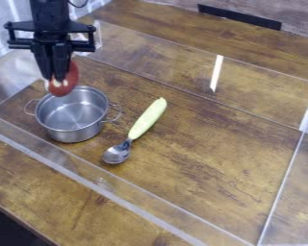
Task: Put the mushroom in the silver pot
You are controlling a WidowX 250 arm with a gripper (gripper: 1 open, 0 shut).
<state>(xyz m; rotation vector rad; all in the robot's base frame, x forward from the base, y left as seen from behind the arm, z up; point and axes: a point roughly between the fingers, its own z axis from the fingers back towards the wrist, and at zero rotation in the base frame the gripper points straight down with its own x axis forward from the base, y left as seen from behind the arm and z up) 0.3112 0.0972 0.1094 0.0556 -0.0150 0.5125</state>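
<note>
Where your arm reaches in at the upper left of the camera view, the gripper (pixel 57 81) points straight down with its dark fingers (pixel 49 67) pinching the mushroom (pixel 63 80) between them. You can see the reddish-brown cap bulging out on the right side of the fingers; the white stem is mostly hidden, so I can't say which way it faces. The mushroom hangs in the air above the far rim of the silver pot (pixel 72 113), and from this angle it seems to sit over the rim rather than over the pot's middle, though the view is too coarse to be sure.

The pot stands upright on the wooden table (pixel 208 144), its inside bare and shiny, one small handle showing on each side. Just right of it lies a spoon with a yellow-green handle, slanted, its metal bowl toward you. Clear plastic walls (pixel 143 211) fence the work area in.
</note>
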